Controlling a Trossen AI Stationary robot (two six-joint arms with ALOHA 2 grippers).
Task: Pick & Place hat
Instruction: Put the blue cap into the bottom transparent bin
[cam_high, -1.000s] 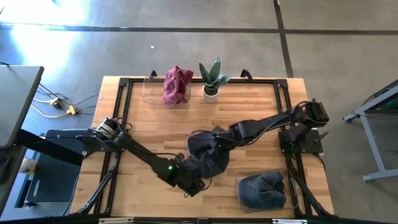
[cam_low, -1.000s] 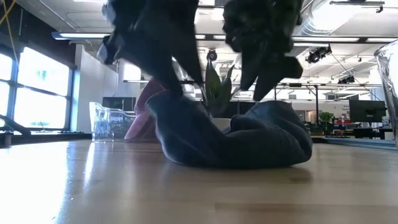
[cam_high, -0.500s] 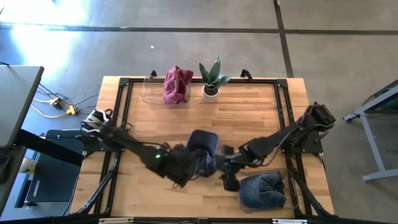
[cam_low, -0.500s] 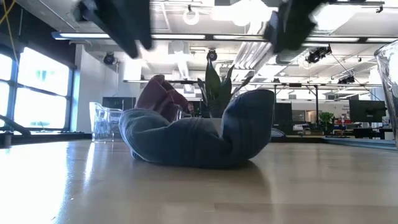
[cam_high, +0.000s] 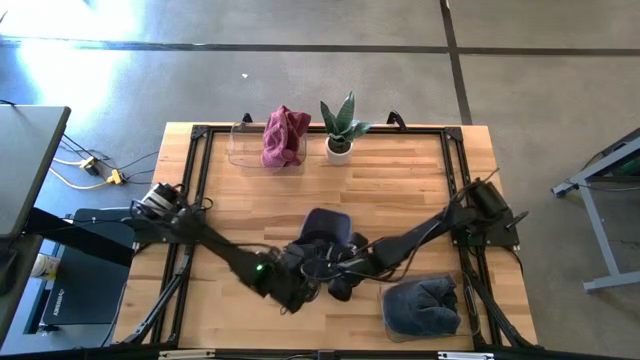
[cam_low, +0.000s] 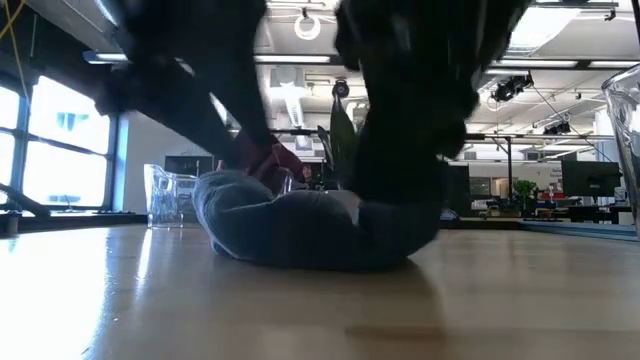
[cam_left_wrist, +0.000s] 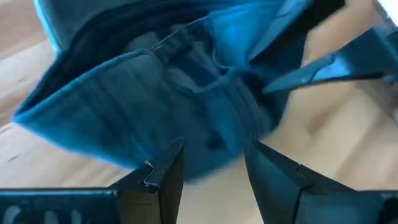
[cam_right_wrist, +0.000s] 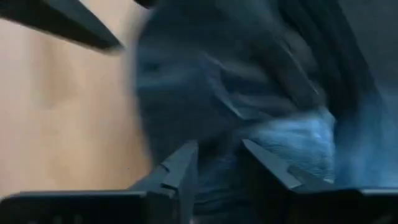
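Observation:
A dark blue hat (cam_high: 325, 235) lies crumpled on the wooden table, just near of its centre; in the low view the hat (cam_low: 285, 225) rests low and flat on the boards. My left gripper (cam_high: 302, 272) has come in from the left and my right gripper (cam_high: 338, 278) from the right. Both sit at the hat's near edge. In the left wrist view my left gripper (cam_left_wrist: 214, 146) is open with blue cloth (cam_left_wrist: 186, 106) filling the gap. My right gripper (cam_right_wrist: 219, 144) is open in the same way over the cloth (cam_right_wrist: 249, 81). My left gripper slants down at the hat's near edge with its fingers on either side of the cloth; I cannot tell whether they touch it. My right gripper stands the same way at the near edge, and its touch cannot be told either.
A second dark blue hat (cam_high: 425, 303) sits in a clear bin at the near right corner. A pink hat (cam_high: 284, 137) fills a clear bin (cam_high: 240, 145) at the far edge, beside a small potted plant (cam_high: 340, 128). Bare boards lie to the left and the far right.
A second ago both grippers were on the bunched hat. They then rose, leaving it lying slightly farther back with one flap standing up. Both have now come down again at its near edge, the right gripper moving left, and the hat looks flatter.

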